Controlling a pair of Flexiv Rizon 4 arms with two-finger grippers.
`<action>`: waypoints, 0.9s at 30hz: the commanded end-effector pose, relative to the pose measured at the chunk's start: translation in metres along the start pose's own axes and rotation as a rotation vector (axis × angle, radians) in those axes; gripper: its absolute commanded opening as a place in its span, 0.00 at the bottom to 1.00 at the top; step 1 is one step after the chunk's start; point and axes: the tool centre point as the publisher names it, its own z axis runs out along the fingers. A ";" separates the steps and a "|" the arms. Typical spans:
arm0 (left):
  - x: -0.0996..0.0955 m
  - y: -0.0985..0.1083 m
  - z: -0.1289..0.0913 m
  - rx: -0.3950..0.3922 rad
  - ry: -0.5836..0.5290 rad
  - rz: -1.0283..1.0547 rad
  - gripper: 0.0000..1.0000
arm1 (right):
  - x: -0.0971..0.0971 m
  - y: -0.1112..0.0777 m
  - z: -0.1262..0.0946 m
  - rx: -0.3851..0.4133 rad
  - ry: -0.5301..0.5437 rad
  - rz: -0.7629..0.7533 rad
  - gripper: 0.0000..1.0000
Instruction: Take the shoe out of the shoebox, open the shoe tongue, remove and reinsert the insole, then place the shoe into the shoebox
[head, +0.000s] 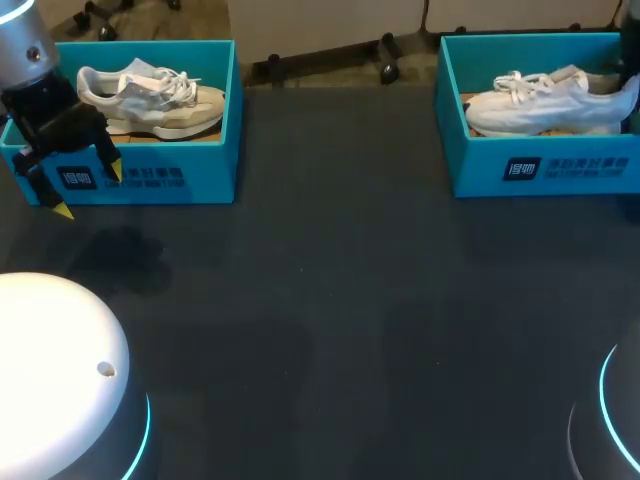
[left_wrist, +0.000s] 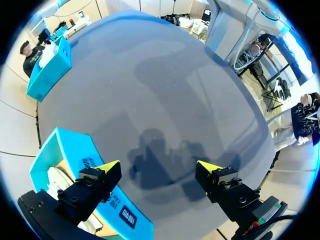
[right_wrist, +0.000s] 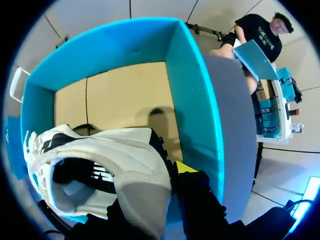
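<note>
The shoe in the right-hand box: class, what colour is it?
The shoe is white, clearest in the head view.

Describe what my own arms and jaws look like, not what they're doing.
The left arm is a silver-grey tube ending in black, blocky jaws with bolt heads and wedge-shaped bright yellow tips. The left base is a white dome edged by a cyan light ring. The right arm shows the same black hardware; the right base has a cyan ring too.

We're seeing a square logo (head: 521, 169) and a line of print (head: 585, 166) sitting on the near wall of the right shoebox (head: 480, 170), same pair on the left shoebox (head: 205, 165). We're resolving only some of the characters.
</note>
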 end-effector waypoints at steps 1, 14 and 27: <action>0.000 0.000 0.000 -0.002 0.002 0.001 1.00 | -0.002 -0.003 0.011 0.001 0.023 -0.003 0.00; 0.000 0.000 0.000 -0.002 0.002 0.001 1.00 | -0.009 -0.015 0.004 -0.047 0.003 -0.059 0.00; 0.000 0.000 0.000 -0.002 0.002 0.001 1.00 | -0.003 -0.020 0.024 -0.022 0.025 -0.089 0.00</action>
